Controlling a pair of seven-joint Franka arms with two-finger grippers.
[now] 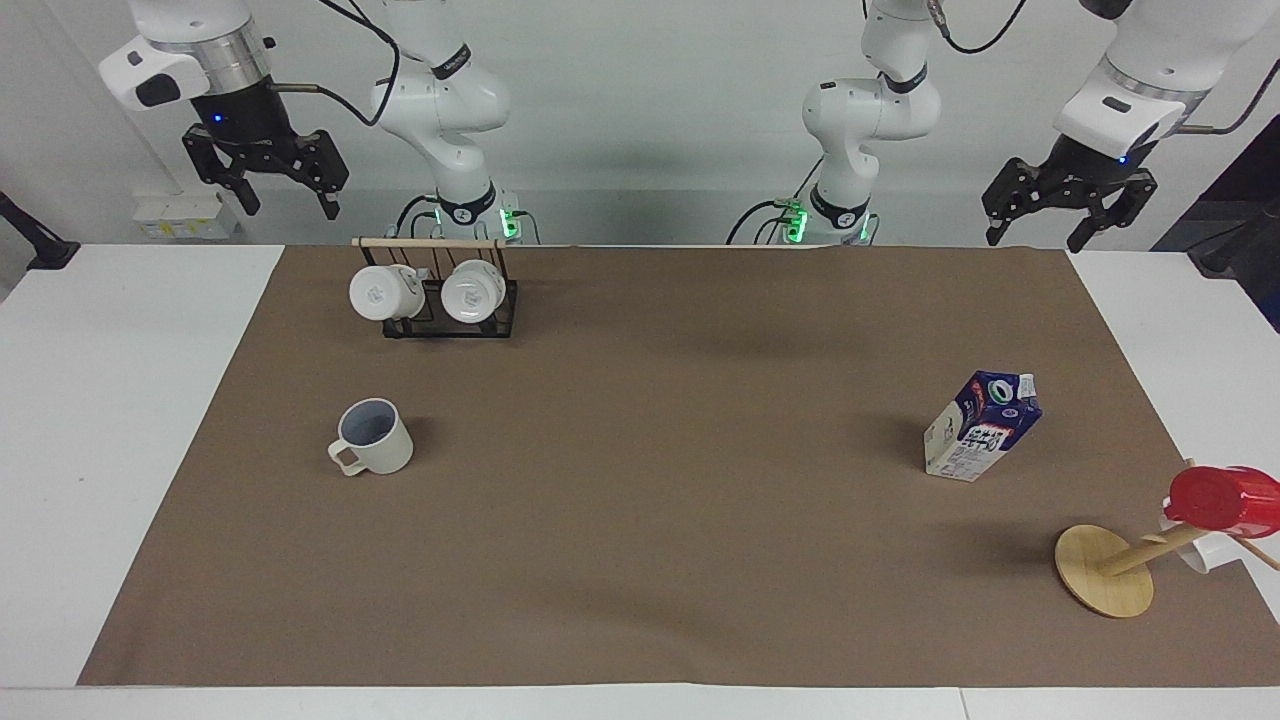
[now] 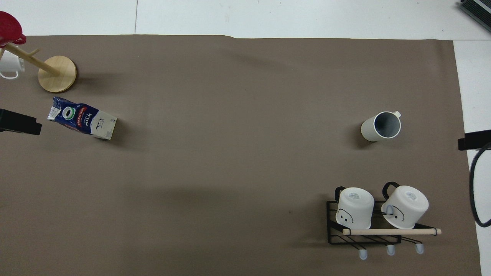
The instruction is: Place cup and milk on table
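The cream-beige cup [image 1: 372, 437] stands upright on the brown sheet of the table [image 1: 100, 400], toward the right arm's end; it also shows in the overhead view [image 2: 380, 126]. The blue and white milk carton [image 1: 982, 425] stands upright on the sheet toward the left arm's end, also seen from overhead [image 2: 82, 122]. My right gripper [image 1: 290, 205] hangs open and empty, high over the right arm's end of the table. My left gripper [image 1: 1037, 235] hangs open and empty, high over the left arm's end. Neither touches anything.
A black wire rack [image 1: 440, 320] holding two white mugs sits nearer to the robots than the cup. A wooden mug tree [image 1: 1105, 570] carrying a glossy red cup [image 1: 1220, 497] and a white mug stands farther from the robots than the milk.
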